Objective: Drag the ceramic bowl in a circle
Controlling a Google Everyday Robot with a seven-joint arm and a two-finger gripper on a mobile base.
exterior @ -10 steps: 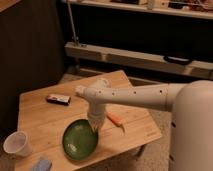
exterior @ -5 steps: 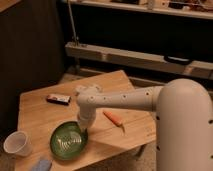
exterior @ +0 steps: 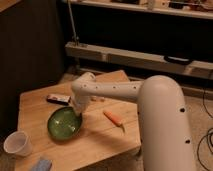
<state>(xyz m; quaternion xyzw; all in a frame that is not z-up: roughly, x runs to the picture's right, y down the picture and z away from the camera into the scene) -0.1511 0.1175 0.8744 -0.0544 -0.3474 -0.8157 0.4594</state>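
From the camera view we have the wooden table (exterior: 100, 146) in front of us, and the ceramic bowl (exterior: 60, 125) is at its left-middle part, green and glossy, held tilted by its rim. The white arm (exterior: 117, 90) reaches in from the right across the table, bends at the far end and points down. The gripper (exterior: 78, 113) is low at the bowl's right-hand rim, right where the darker edge meets the arm. It is nearly closed, pinching that rim.

To the left of the bowl and nearer the front stands the white cup (exterior: 17, 145), upright, apart from the bowl. At the front edge a blue object (exterior: 41, 165) pokes into view, cut off by the frame. To the right of the bowl lies an orange object (exterior: 114, 119), long and thin, angled on the wood and clear of the bowl. Behind the bowl a small dark-and-white box (exterior: 58, 99) lies flat, just beside the arm's bend. Beyond the table a pale shelf rail (exterior: 140, 57) runs across the dark background
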